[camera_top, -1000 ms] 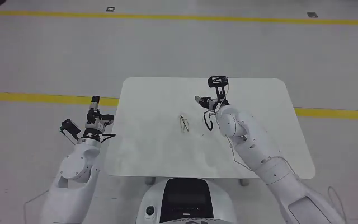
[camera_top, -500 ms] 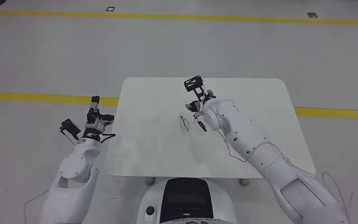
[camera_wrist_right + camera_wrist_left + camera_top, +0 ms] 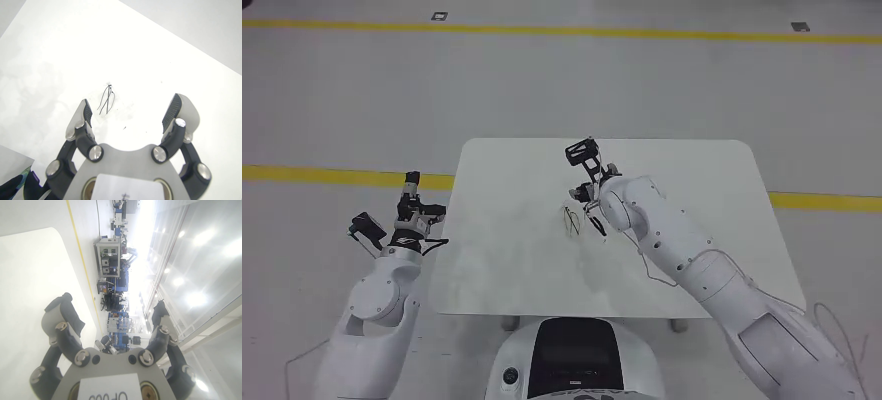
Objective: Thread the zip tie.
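Near the zip ties [image 3: 106, 100], the right gripper [image 3: 130, 102] hangs, jaws spread.

Right gripper [image 3: 130, 107], jaws spread, on a forward-stretched arm; left gripper [image 3: 113, 302], jaws likewise spread, on a bent arm.

Bare tabletop [image 3: 170, 66] is lying between my wide-spread right gripper [image 3: 130, 106] and the zip ties [image 3: 106, 100]. My left gripper [image 3: 113, 302] is hanging beyond its edge, well apart.
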Controlling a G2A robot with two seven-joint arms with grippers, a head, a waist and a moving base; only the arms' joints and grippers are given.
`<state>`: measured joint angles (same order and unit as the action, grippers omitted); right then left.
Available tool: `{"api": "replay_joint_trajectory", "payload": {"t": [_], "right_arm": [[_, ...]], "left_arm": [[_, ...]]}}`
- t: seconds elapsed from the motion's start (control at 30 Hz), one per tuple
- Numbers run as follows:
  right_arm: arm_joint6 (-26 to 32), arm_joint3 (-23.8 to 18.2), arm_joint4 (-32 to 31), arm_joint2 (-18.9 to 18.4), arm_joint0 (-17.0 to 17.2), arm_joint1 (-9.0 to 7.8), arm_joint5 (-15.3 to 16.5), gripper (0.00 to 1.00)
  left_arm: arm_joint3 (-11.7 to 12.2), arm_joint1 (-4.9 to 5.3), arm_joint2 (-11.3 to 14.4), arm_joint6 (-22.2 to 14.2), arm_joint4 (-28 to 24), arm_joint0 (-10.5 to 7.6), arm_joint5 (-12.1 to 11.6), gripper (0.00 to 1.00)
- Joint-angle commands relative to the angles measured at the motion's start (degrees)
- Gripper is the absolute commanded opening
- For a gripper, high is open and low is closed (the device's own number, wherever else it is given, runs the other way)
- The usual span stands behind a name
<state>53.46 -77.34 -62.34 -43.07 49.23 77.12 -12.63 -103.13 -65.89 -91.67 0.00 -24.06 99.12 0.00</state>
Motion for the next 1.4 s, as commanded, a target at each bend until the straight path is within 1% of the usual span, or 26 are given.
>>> {"api": "replay_joint_trajectory", "payload": {"t": [0.0, 0.07, 0.13, 0.23, 0.4, 0.47, 0.53, 0.87, 0.93, 1.03, 1.13, 1.17, 1.27, 1.3, 1.37], "right_arm": [[1.1, 0.2, 2.7, -0.7, 0.2, -0.01, 3.8, 1.00], [2.3, 0.5, 3.4, -0.4, -0.6, 0.30, 5.1, 1.00], [4.5, 1.5, 5.8, 0.5, -1.8, 1.05, 5.5, 1.00], [6.9, 4.4, 9.0, 2.2, -4.1, 2.51, 5.1, 1.00], [9.7, 11.9, 14.3, 5.4, -8.1, 5.46, 2.5, 1.00], [10.6, 15.5, 16.5, 6.6, -9.4, 6.70, 2.1, 1.00], [11.0, 18.5, 17.7, 7.6, -10.7, 7.74, 2.6, 1.00], [11.0, 18.5, 17.7, 7.6, -10.7, 7.74, 2.6, 1.00], [10.6, 18.1, 17.9, 7.8, -10.2, 7.82, 2.6, 1.00], [10.3, 17.6, 17.3, 8.2, -9.8, 8.22, 1.0, 1.00], [9.9, 18.2, 17.8, 8.5, -10.0, 8.99, -1.7, 1.00], [9.5, 18.7, 18.3, 8.6, -10.1, 9.42, -3.0, 1.00], [9.0, 20.6, 19.6, 9.1, -10.5, 10.48, -4.8, 1.00], [8.9, 21.7, 19.9, 9.4, -10.9, 10.97, -5.9, 1.00], [8.7, 23.1, 20.9, 9.7, -11.3, 11.69, -6.4, 1.00]], "left_arm": [[0.0, 0.00, 0.0, 0.0, 0.0, 0.00, 0.0, 1.00], [0.0, 0.00, 0.0, 0.0, 0.0, 0.00, 0.0, 1.00], [0.0, 0.00, 0.0, 0.0, 0.0, 0.00, 0.0, 1.00], [0.0, 0.00, 0.0, 0.0, 0.0, 0.00, 0.0, 1.00], [0.0, 0.00, 0.0, 0.0, 0.0, 0.00, 0.0, 1.00], [0.0, 0.00, 0.0, 0.0, 0.0, 0.00, 0.0, 1.00], [0.0, 0.00, 0.0, 0.0, 0.0, 0.00, 0.0, 1.00], [0.0, 0.00, 0.0, 0.0, 0.0, 0.00, 0.0, 1.00], [0.0, 0.00, 0.0, 0.0, 0.0, 0.00, 0.0, 1.00], [0.0, 0.00, 0.0, 0.0, 0.0, 0.00, 0.0, 1.00], [0.0, 0.00, 0.0, 0.0, 0.0, 0.00, 0.0, 1.00], [0.0, 0.00, 0.0, 0.0, 0.0, 0.00, 0.0, 1.00], [0.0, 0.00, 0.0, 0.0, 0.0, 0.00, 0.0, 1.00], [0.0, 0.00, 0.0, 0.0, 0.0, 0.00, 0.0, 1.00], [0.0, 0.00, 0.0, 0.0, 0.0, 0.00, 0.0, 1.00]]}}
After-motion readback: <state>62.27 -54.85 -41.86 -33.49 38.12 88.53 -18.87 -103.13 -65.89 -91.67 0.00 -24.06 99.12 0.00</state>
